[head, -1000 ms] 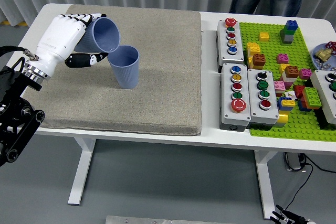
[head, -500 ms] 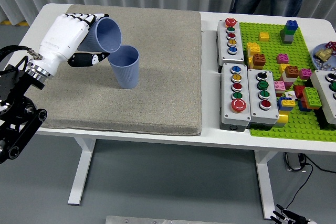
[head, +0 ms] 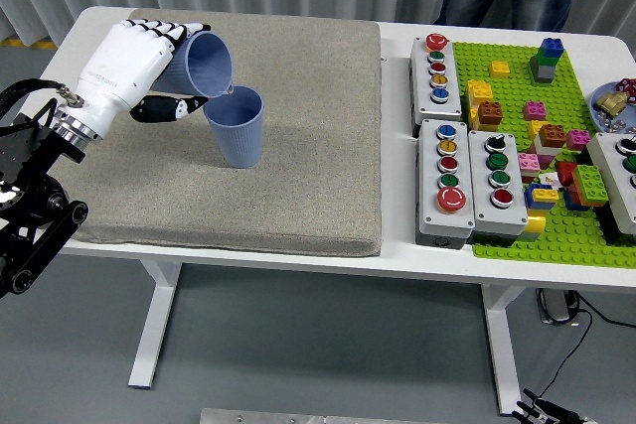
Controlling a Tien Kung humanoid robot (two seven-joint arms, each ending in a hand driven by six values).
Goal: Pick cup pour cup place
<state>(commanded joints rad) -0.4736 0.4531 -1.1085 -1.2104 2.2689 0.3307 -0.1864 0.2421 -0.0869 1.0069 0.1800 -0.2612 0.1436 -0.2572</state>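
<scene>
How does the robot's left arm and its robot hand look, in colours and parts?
The left robot hand has a white shell over its back and black finger segments. A silver metal ring forms the wrist. Behind it, the arm is black, with bulky joints and a thin black cable looping above it.

Both blue cups, the tilted one (head: 202, 65) and the upright one (head: 238, 125), look like matt ribbed plastic. The left robot hand (head: 134, 69) has a smooth, glossy white shell. The beige mat (head: 298, 166) looks like rough woven cloth, and the white tabletop (head: 397, 146) is smooth.
</scene>
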